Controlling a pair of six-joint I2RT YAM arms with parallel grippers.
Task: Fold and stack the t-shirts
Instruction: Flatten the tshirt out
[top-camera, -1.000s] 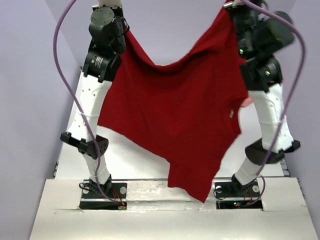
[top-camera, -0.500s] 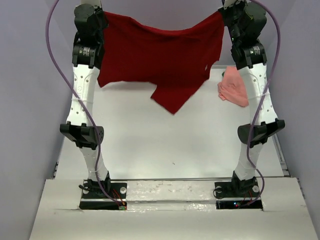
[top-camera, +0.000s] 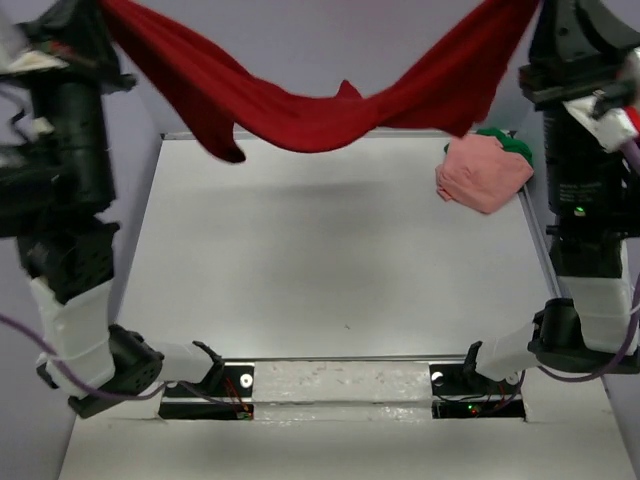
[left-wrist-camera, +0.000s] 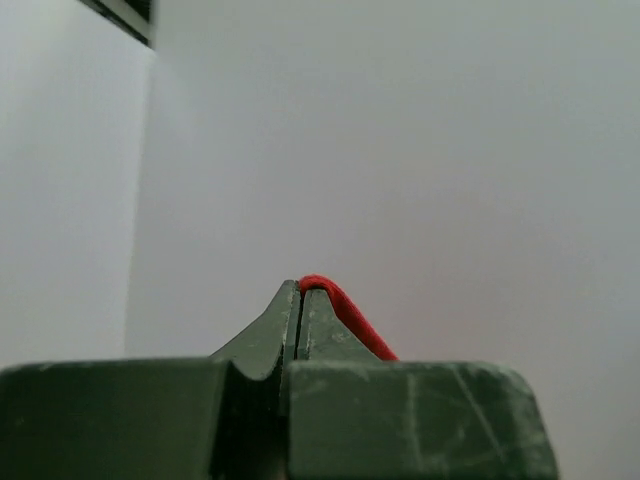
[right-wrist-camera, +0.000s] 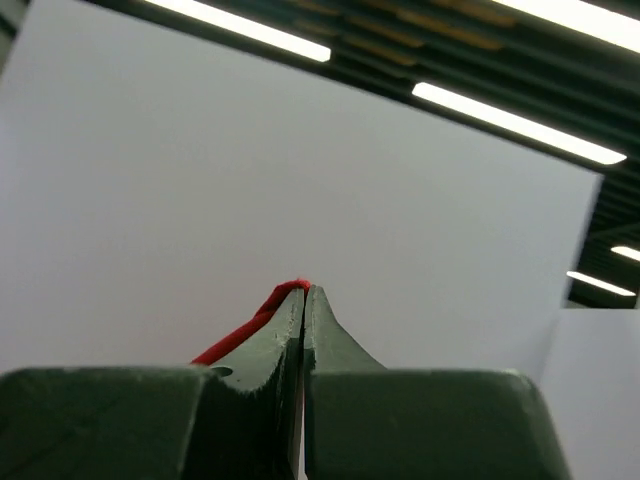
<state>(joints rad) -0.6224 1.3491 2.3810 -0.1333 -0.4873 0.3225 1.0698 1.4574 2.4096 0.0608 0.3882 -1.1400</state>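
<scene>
**A:** Where did we find the dark red t-shirt (top-camera: 300, 120)?

**B:** We saw it strung in the air between the two arms, high over the far part of the table (top-camera: 330, 270). It sagged in the middle like a hammock, and a loose flap hung down near its left end. As far as we could tell, it touched nothing on the table.

**A:** And how did the left gripper (left-wrist-camera: 300, 288) stand?

**B:** In the left wrist view we found its jaws pressed together. A thin edge of the red cloth was pinched at the tips and curled off to the right.

**A:** The right gripper (right-wrist-camera: 305, 291)?

**B:** Much the same. Its jaws were together on a red fold, which ran down to the left in the right wrist view.

**A:** What of the other shirts?

**B:** We noted the salmon pink t-shirt (top-camera: 483, 178) crumpled in a heap at the far right of the table, beside the right arm (top-camera: 585, 200). The green t-shirt (top-camera: 515, 145) lay just behind it, touching it. We could see only a small part of the green one, the rest being hidden. Neither looked folded to us.
</scene>
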